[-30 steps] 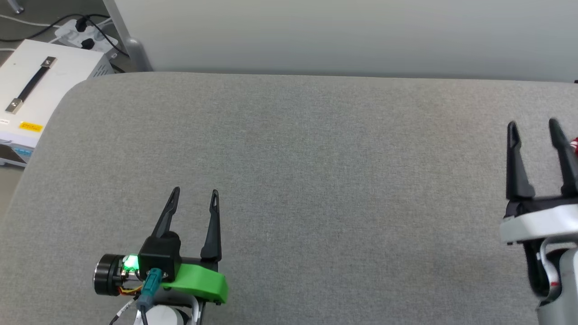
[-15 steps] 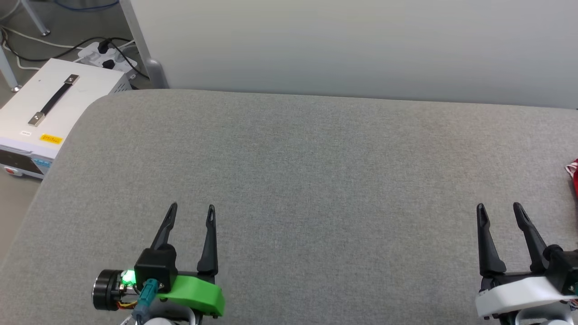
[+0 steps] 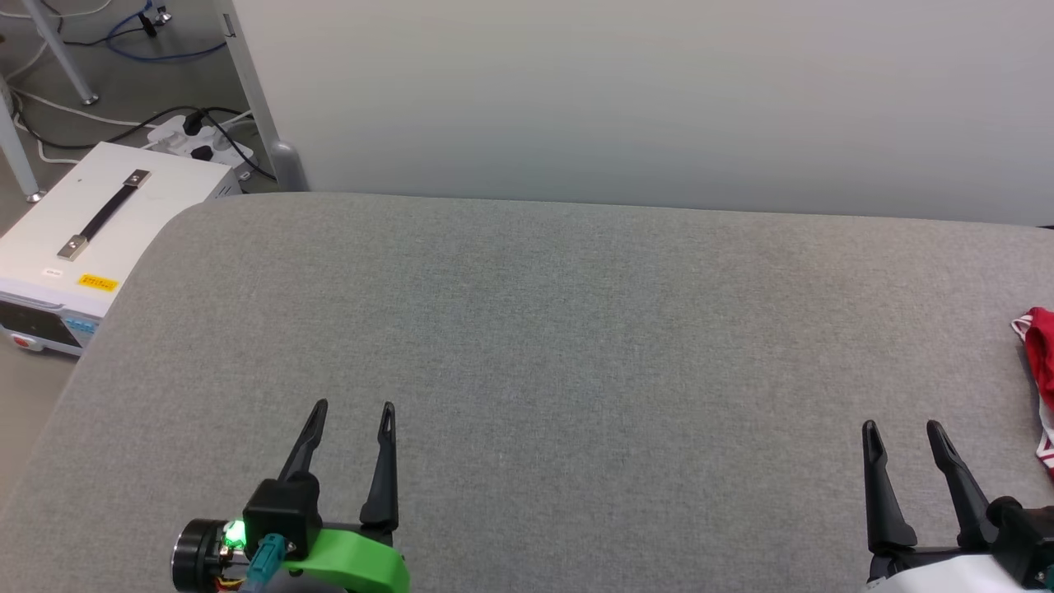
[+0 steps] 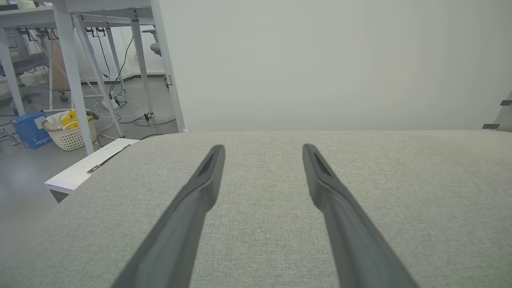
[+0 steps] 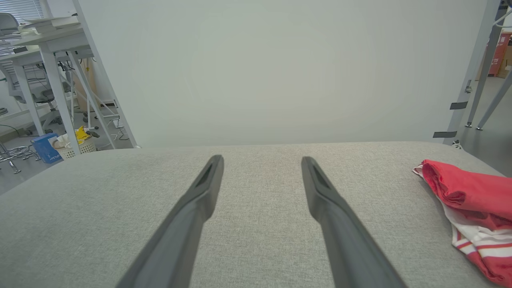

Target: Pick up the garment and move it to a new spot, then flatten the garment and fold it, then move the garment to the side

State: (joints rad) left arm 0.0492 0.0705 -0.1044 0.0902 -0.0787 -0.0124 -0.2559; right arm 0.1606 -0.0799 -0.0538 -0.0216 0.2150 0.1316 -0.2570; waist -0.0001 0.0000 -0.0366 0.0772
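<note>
The garment (image 3: 1041, 362) is seen folded at the right edge of the head view, lying on the grey pad (image 3: 576, 313). In the right wrist view it is shown at the right of the frame, red with striped white trim. The left gripper (image 3: 354, 405) is placed at the lower left of the head view, its fingers spread and nothing held between them. The right gripper (image 3: 900, 425) is placed at the lower right, likewise spread and empty, near the garment but apart from it. A white box (image 3: 99, 222) is seen at the upper left.
</note>
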